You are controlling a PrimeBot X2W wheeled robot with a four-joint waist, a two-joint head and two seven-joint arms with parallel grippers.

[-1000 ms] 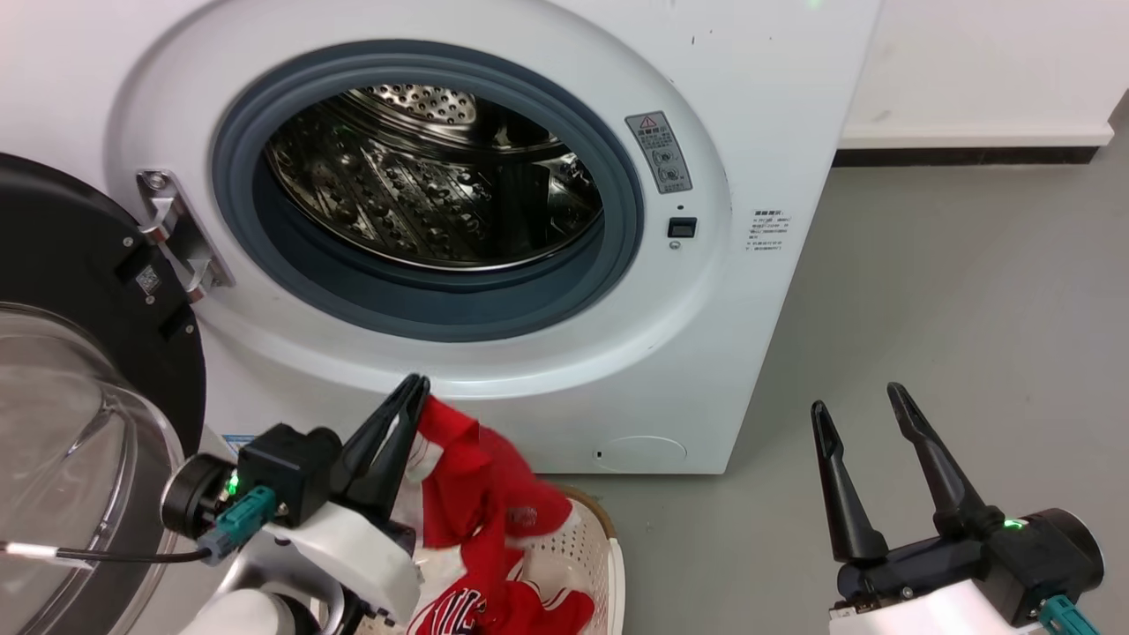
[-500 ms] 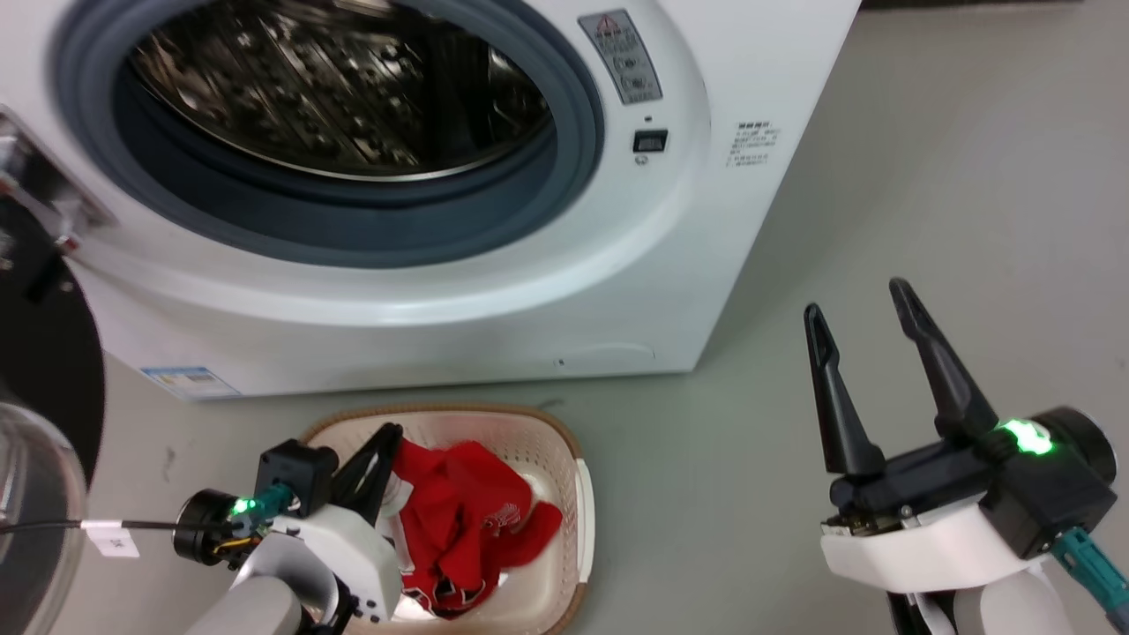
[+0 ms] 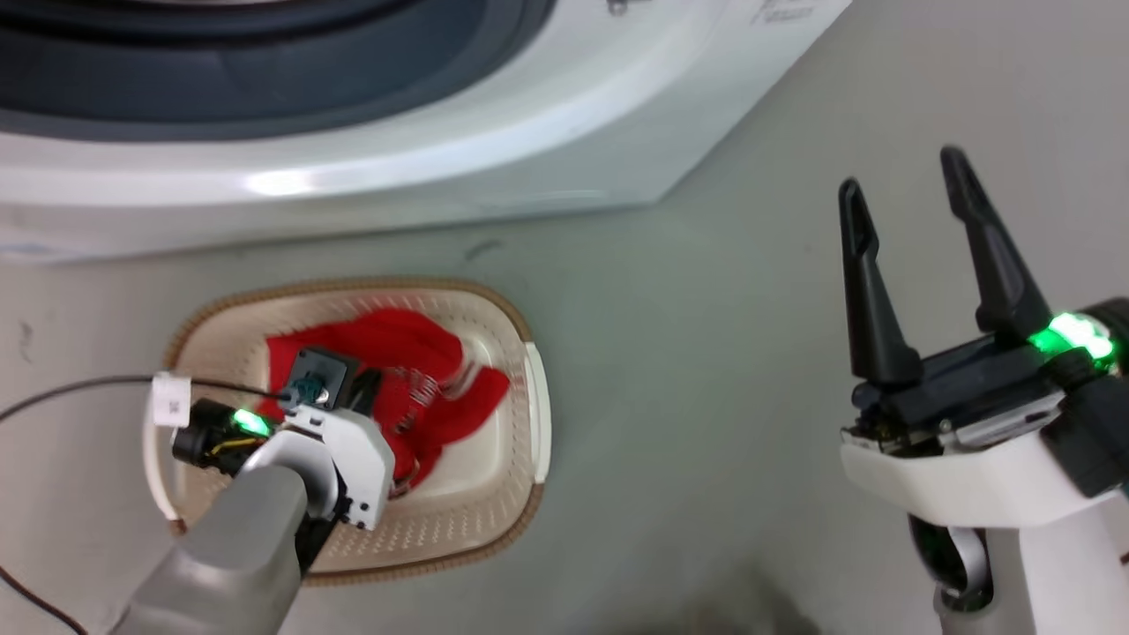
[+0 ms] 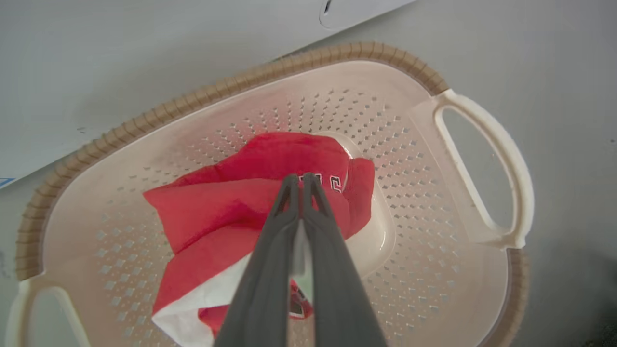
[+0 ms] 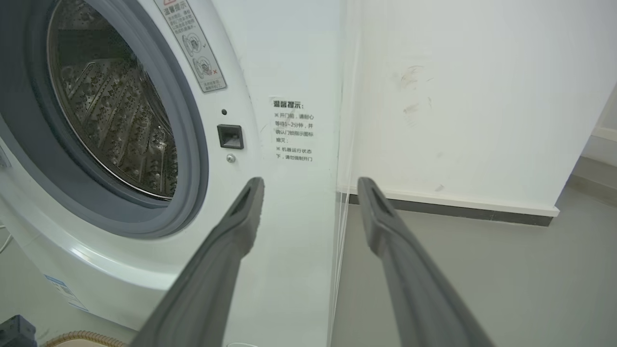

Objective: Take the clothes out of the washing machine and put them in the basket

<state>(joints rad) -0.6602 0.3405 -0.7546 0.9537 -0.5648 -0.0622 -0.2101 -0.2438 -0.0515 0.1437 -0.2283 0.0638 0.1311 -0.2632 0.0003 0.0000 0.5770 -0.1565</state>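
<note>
The clothes (image 3: pixel 401 346) are a red and white bundle lying inside the cream basket (image 3: pixel 522 328), which stands on the floor in front of the washing machine (image 3: pixel 353 176). My left gripper (image 3: pixel 369 383) reaches down into the basket. In the left wrist view its fingers (image 4: pixel 300 176) are pressed together on the clothes (image 4: pixel 260 164), with white fabric caught between them. The basket's brown rim (image 4: pixel 217 89) rings the bundle. My right gripper (image 3: pixel 908 181) hangs open over the bare floor at the right, holding nothing. It (image 5: pixel 311 185) points at the washing machine's (image 5: pixel 270 72) right front corner.
Grey floor (image 3: pixel 688 370) spreads between the basket and my right arm. The drum (image 5: pixel 120 125) behind the grey ring holds no clothes where I can see into it. A white wall with a dark skirting strip (image 5: pixel 458 207) stands to the right of the washer.
The head camera has tilted down, so the washer has slid up the picture. My left gripper has lowered the red clothes from high above the basket into the basket. The right gripper stays open.
</note>
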